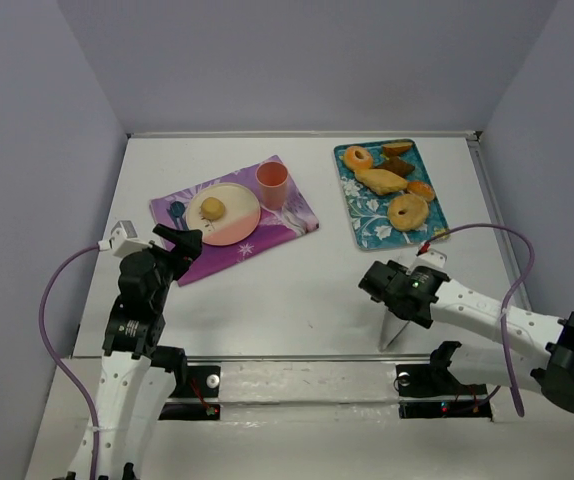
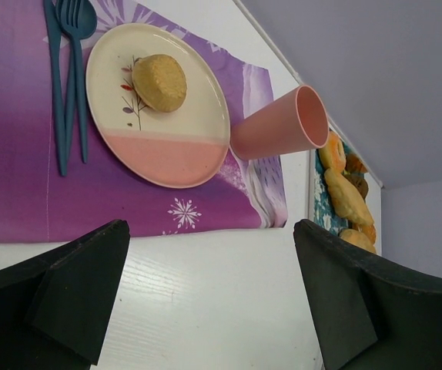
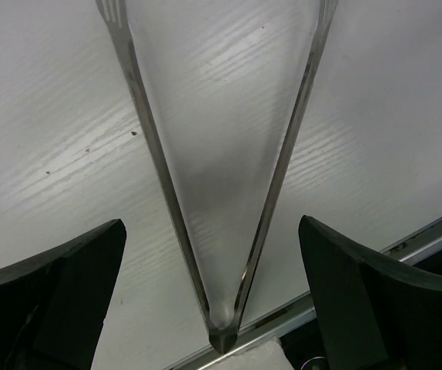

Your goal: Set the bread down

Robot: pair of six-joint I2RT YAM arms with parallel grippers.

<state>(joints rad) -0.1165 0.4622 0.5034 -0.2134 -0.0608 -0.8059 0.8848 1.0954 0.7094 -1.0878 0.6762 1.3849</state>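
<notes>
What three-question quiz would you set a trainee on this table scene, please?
1. True or false: the bread lies on the plate.
2. Where does the pink cup stand? A) on the teal tray; B) on the purple placemat, beside the plate; C) on the plate.
3. Fill in: the right arm's jaws, with the metal tongs lying between them on the table, are ____.
Key: 1 true; 2 B; 3 open.
</notes>
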